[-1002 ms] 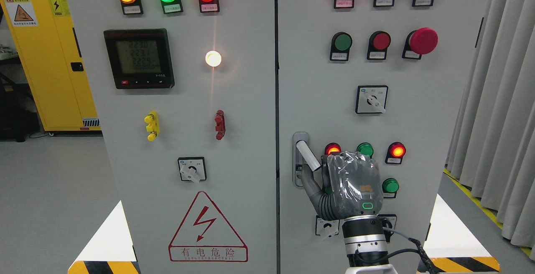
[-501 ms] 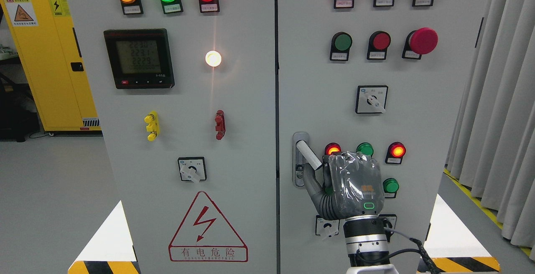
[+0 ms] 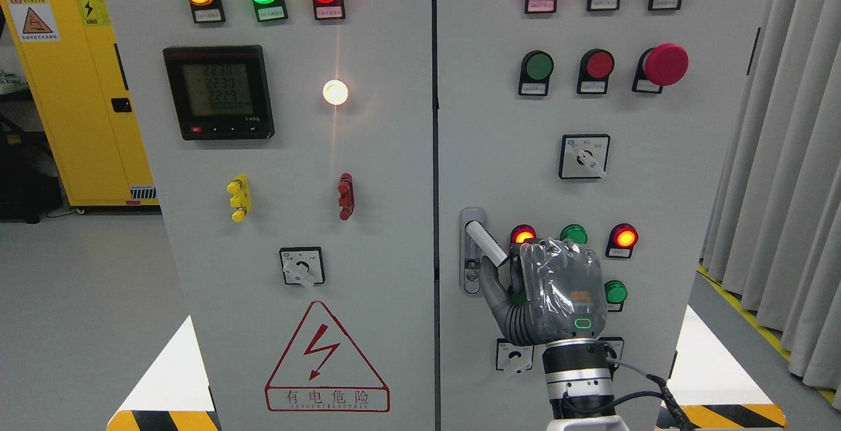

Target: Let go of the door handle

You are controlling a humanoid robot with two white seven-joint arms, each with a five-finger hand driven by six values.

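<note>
Right hand, wrapped in clear film, is raised against the lower part of the right cabinet door, its arm entering at the bottom edge right of centre. The thumb points up-left to the lower end of the door handle; whether they touch cannot be told. The other fingers are hidden behind the palm, so whether the hand is spread or curled cannot be told. The handle, a pale lever, slants down-right from its lock plate near the door's left edge. Lit red indicator lamps and green buttons sit just beside the hand. A rotary selector switch lies above.
</note>
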